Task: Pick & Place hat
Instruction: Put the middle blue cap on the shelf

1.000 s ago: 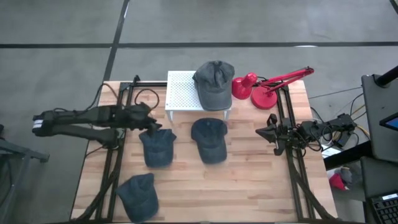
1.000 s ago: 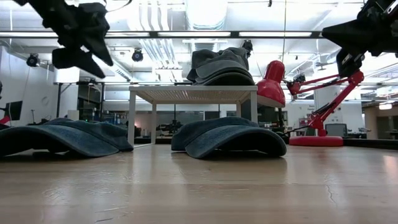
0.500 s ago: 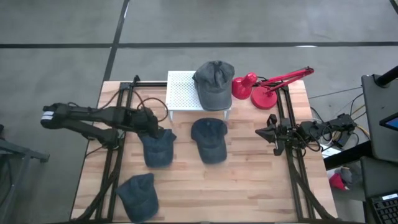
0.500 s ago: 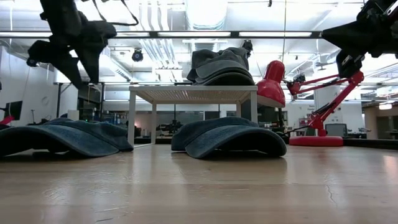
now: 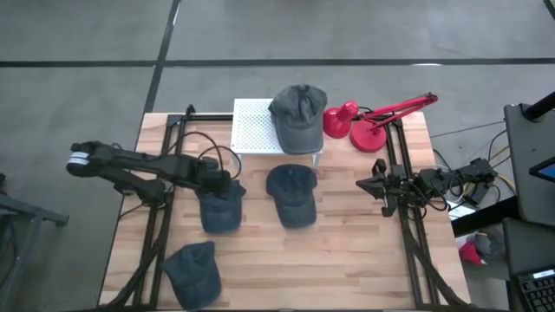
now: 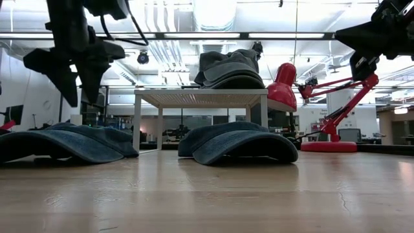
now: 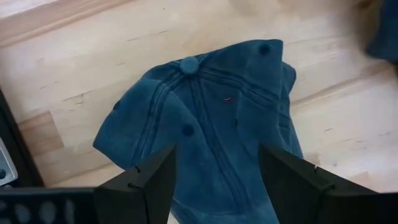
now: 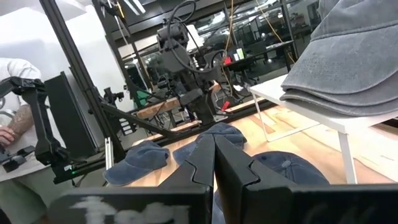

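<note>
Nearby, red lamp (image 5: 360,121) beside white stand (image 5: 257,130).

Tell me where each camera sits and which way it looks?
High view: above, looking straight down on the table, both arms showing.
Low view: at table height, looking level across; left gripper hangs over a blue hat.
Left wrist view: on the left arm, looking down past its open jaws at that hat.
Right wrist view: on the right arm, looking across past its shut jaws.
Shared: the grey hat on the white stand shows in high, low and right wrist views.
</note>
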{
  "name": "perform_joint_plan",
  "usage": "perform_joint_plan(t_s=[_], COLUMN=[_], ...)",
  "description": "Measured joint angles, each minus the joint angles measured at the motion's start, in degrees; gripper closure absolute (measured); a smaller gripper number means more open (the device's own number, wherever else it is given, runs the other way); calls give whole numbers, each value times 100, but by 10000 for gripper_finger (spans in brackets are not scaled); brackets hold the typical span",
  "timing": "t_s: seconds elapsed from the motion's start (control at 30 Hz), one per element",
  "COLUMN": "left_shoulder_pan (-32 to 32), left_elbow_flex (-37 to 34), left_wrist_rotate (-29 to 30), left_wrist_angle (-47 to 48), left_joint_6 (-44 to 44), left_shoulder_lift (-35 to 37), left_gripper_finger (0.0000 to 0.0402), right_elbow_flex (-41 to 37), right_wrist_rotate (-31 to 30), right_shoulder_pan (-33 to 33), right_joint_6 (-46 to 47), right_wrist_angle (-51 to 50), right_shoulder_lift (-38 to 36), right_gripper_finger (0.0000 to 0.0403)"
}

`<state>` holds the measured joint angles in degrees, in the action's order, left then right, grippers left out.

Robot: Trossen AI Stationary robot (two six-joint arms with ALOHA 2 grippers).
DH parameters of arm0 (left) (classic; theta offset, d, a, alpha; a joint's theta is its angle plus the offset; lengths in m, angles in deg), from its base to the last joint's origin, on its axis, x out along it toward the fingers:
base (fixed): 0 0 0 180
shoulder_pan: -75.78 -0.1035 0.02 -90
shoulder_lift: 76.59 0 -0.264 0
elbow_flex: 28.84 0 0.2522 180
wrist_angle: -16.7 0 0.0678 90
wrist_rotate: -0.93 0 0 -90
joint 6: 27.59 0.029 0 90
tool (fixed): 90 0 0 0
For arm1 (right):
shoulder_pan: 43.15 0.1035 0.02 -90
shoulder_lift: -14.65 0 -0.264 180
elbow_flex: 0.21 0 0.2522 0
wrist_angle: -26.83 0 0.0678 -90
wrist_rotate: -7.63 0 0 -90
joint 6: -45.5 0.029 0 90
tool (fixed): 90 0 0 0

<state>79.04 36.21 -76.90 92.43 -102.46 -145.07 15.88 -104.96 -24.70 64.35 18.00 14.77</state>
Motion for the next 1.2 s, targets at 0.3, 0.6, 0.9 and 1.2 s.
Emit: perform_joint_plan(t_s=[0.3, 0.6, 0.9, 1.2], left_shoulder_pan=[0, -2, 0, 458], left_elbow_flex=[0, 0, 0, -2], left_wrist_rotate=[-14, -16, -247, -541], left_wrist_angle=[-15, -31, -430, -801], left_joint_6=[2, -113, -477, -1748], left_shoulder_lift=[-241, -419, -482, -482], left_gripper_finger=[179, 179, 179, 179], right_elbow_flex=[0, 0, 0, 0], right_wrist_rotate=[3, 4, 4, 4], right_shoulder_pan=[0, 0, 0, 0], right_joint_6=[22, 22, 22, 22], right_wrist_angle=[4, 9, 9, 9], right_shoulder_lift=[0, 0, 0, 2], right_gripper_finger=[394, 394, 394, 394])
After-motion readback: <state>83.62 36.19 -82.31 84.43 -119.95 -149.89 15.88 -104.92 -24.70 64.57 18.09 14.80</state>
